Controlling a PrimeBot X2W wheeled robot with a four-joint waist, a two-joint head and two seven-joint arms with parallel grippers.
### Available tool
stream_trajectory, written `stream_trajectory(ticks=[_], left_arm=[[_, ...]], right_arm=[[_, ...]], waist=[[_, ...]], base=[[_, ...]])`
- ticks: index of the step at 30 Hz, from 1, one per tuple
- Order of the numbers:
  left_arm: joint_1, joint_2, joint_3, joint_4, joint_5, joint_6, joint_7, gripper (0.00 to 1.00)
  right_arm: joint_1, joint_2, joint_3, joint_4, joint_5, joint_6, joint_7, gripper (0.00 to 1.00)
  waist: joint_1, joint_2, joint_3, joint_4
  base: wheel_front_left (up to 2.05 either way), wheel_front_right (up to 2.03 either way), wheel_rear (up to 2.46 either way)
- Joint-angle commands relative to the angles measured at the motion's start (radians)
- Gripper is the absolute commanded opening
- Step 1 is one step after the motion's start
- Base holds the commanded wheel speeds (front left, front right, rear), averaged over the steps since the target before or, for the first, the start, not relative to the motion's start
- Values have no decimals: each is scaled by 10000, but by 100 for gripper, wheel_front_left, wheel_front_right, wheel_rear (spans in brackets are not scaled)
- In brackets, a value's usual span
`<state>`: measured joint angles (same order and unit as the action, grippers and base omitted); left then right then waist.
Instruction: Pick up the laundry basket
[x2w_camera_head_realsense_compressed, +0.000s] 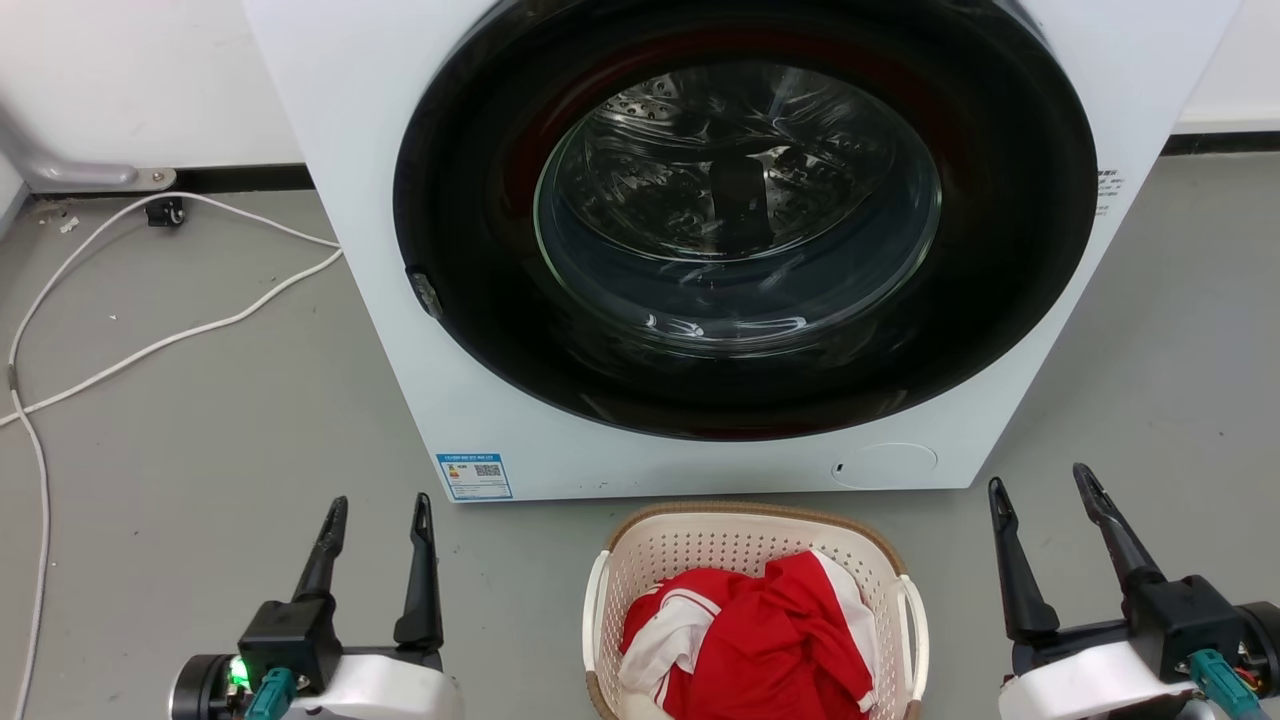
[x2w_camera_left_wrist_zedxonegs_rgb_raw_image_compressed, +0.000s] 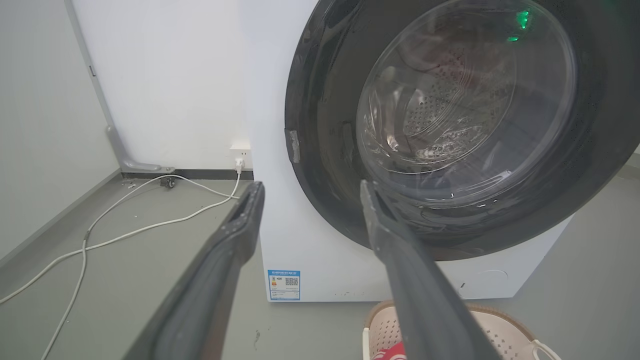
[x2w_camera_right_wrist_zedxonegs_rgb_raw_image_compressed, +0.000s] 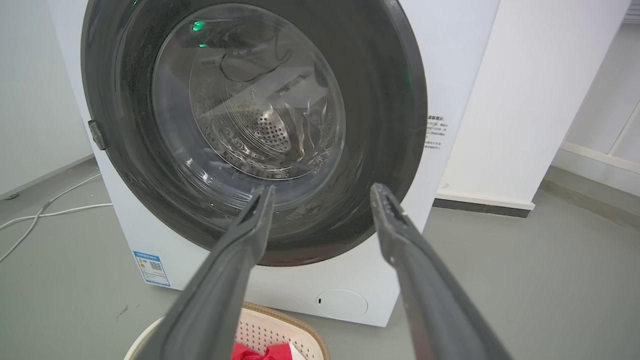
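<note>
Judging by how things lie, nothing of the lift is done yet. The laundry basket (x2w_camera_head_realsense_compressed: 700, 550) stands on the grey floor (x2w_camera_head_realsense_compressed: 200, 450) just in front of the white washing machine (x2w_camera_head_realsense_compressed: 370, 300), below its round glass door (x2w_camera_head_realsense_compressed: 740, 200), and a red and white garment (x2w_camera_head_realsense_compressed: 760, 640) lies heaped inside it. In the head view the basket sits low in the middle, between the two arms, its near end cut off by the bottom edge.

The left hand (x2w_camera_head_realsense_compressed: 381, 500) hovers well to the basket's left with its two dark fingers set wide and nothing between them. The right hand (x2w_camera_head_realsense_compressed: 1038, 478) hovers well to its right, likewise spread wide and empty. Neither touches the basket. Both wrist views look along the fingers at the machine's door, with the basket's brown rim low at the bottom edge, so the hands seem aimed above and past it rather than at it.

What is left is the whole job: bring each hand in and down on its side, close on the white side handles (x2w_camera_head_realsense_compressed: 596, 600) or the rim, and raise the basket level so the garment stays in. The handles are thin loops close against the wall, so the fingers will likely need careful lining up. A white cable (x2w_camera_head_realsense_compressed: 150, 345) trails on the floor, well apart from the basket.
</note>
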<state>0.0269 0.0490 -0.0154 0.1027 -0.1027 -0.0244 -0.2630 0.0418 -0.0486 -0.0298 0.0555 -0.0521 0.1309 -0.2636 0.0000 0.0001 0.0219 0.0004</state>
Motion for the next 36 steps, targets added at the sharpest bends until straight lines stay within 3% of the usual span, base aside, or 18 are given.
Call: stream_trajectory(ticks=[1, 10, 17, 36], left_arm=[[-63, 22, -30, 128, 18, -69, -27, 100], [-1094, 22, -219, 1379, -59, -614, -27, 100], [-2363, 20, -533, 2924, -112, -880, -28, 100], [-6087, 69, -1210, 7300, 152, -1037, -28, 100]], right_arm=[[2, -30, -70, 66, 11, -3, -18, 100], [-594, -28, -291, 1376, -442, -3, -18, 100], [-1604, -27, -289, 3087, -956, -5, -19, 100], [-5092, -180, 201, 6434, -1650, -5, -18, 100]], waist=[[0, -1, 32, 3], [0, -1, 747, -133], [0, -1, 1848, -357], [0, -1, 4967, -1023]], base=[[0, 0, 0], [0, 0, 0], [0, 0, 0], [0, 0, 0]])
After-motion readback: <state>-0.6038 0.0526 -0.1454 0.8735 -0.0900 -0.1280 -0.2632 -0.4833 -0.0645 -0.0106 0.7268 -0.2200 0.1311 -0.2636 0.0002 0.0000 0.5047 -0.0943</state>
